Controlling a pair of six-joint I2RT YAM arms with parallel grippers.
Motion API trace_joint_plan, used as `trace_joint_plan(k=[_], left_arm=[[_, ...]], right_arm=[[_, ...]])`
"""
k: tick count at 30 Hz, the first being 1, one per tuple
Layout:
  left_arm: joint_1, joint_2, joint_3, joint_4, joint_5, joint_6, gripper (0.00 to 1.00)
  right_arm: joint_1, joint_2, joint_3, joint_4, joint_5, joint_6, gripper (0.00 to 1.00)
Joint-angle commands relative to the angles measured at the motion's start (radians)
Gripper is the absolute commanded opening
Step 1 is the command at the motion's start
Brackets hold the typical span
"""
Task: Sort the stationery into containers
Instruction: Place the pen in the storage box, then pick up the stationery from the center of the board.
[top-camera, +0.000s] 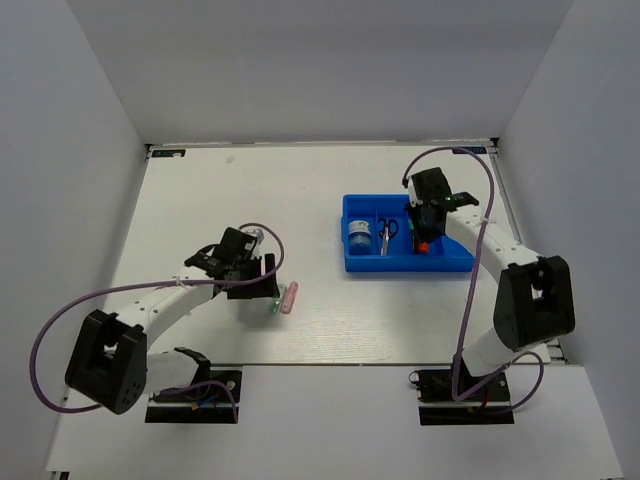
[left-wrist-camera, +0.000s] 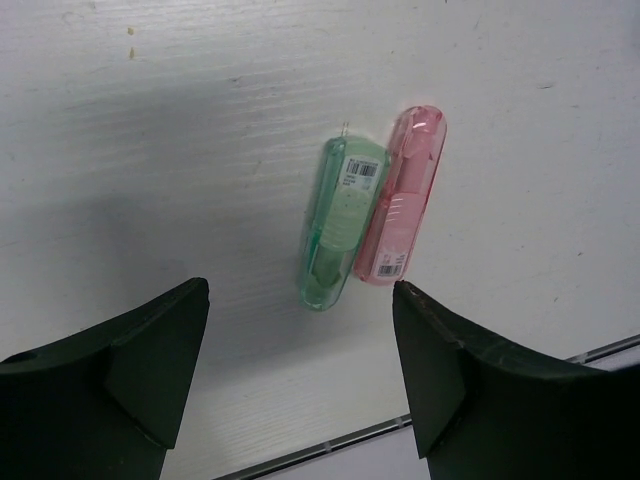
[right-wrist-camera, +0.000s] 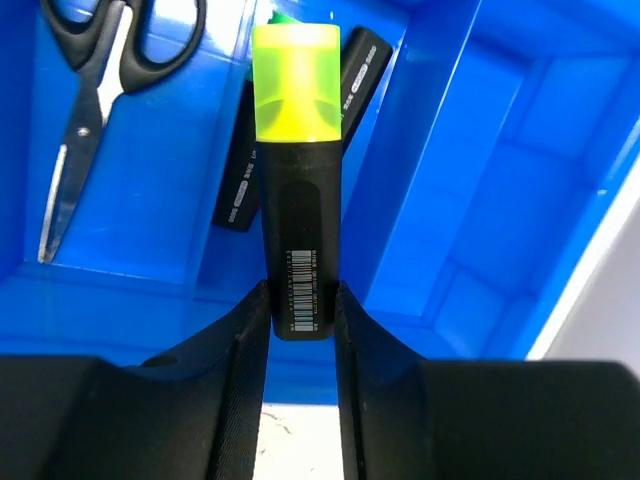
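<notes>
Right hand (right-wrist-camera: 300, 303) pinches the yellow highlighter (right-wrist-camera: 297, 150) — a green cap (right-wrist-camera: 284, 16) barely shows behind it

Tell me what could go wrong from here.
The pink highlighter and pale green highlighter touch side by side below the open left claw; closing may catch both or flick one away.
The right claw holds the yellow highlighter above black highlighters in the blue tray; released, it may land askew on them.
</notes>
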Motion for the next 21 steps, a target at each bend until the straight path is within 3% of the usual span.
trace_joint_plan(k=[1,2,3,5,6,8,15,21], left_arm=[[0.014,0.008,0.033,0.052,0.056,0.033,0.84],[0.014,0.015,0.036,0.052,0.059,0.033,0.83],[0.015,0.025,0.041,0.055,0.060,0.042,0.83],[0.015,0.051,0.056,0.057,0.060,0.051,0.83],[0.015,0.063,0.060,0.060,0.063,0.055,0.81],[0.015,0.077,0.079,0.055,0.065,0.059,0.80],[-0.025,0.157,0.123,0.055,0.045,0.088,0.72],[-0.071,0.236,0.159,0.021,-0.087,0.110,0.66]], right_arm=[[-0.033,0.048,0.077,-0.052,-0.057,0.048,0.32],[-0.042,0.057,0.077,-0.055,-0.086,0.047,0.40],[-0.048,0.062,0.078,-0.051,-0.094,0.045,0.55],[-0.057,0.049,0.077,-0.046,-0.121,0.044,0.71],[-0.058,0.045,0.077,-0.046,-0.126,0.042,0.71],[-0.064,0.011,0.069,-0.042,-0.149,0.042,0.80],[-0.088,-0.108,-0.015,0.009,-0.233,0.055,0.82],[-0.110,-0.228,-0.098,0.033,-0.331,0.082,0.82]])
